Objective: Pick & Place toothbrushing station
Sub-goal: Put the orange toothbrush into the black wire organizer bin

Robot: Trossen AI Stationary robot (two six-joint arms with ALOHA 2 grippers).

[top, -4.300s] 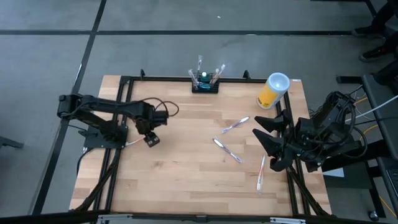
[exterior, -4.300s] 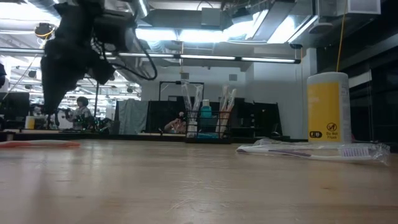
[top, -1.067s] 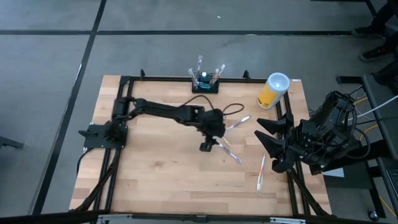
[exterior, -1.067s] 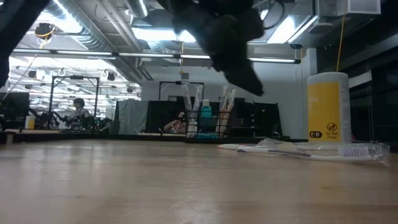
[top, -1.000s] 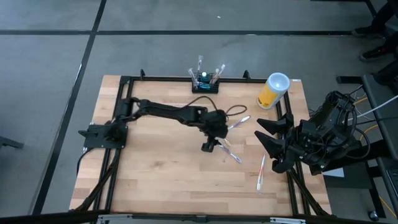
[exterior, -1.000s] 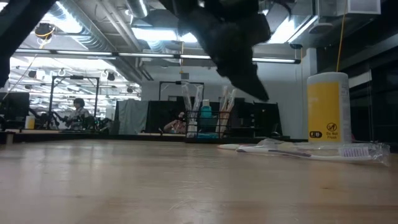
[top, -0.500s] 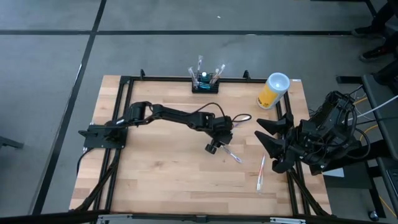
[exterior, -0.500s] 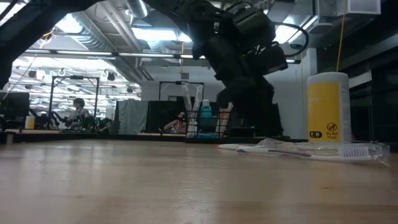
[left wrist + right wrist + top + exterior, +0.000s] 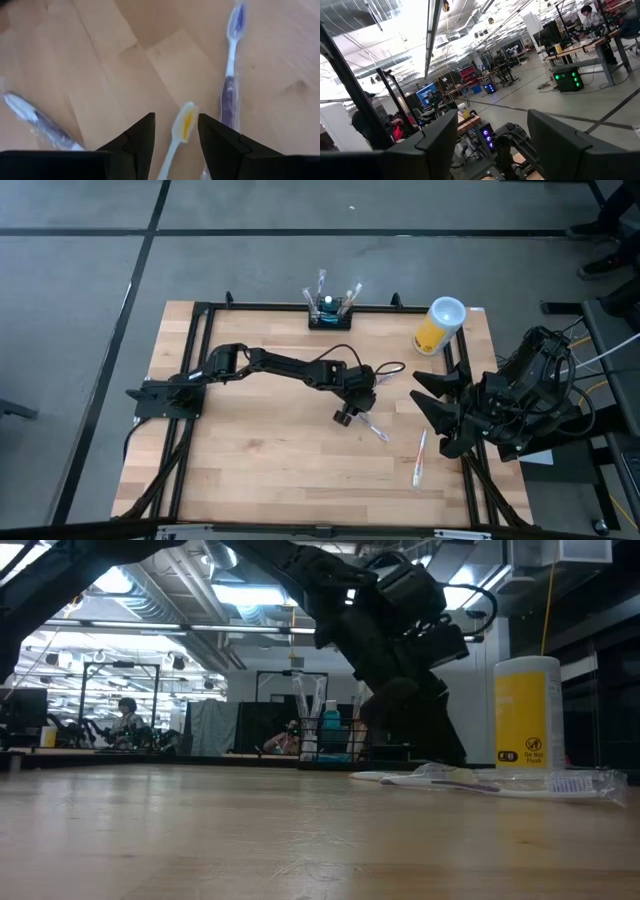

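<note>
Now the left hand (image 9: 176, 131), fingers apart, straddles a yellow-bristled toothbrush (image 9: 181, 127) mid-desk (image 9: 250, 470), apparently about to close and carry it to the toothbrushing station (image 9: 330, 315) at the far edge; the right hand (image 9: 428, 418) waits open.

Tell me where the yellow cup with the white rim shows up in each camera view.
High view: yellow cup at the table's far right corner, right of the black holder.
Low view: cup stands at the right, again right of the holder.
Left wrist view: not in it.
Right wrist view: not in it.
Shared landmark: the black holder.
</note>
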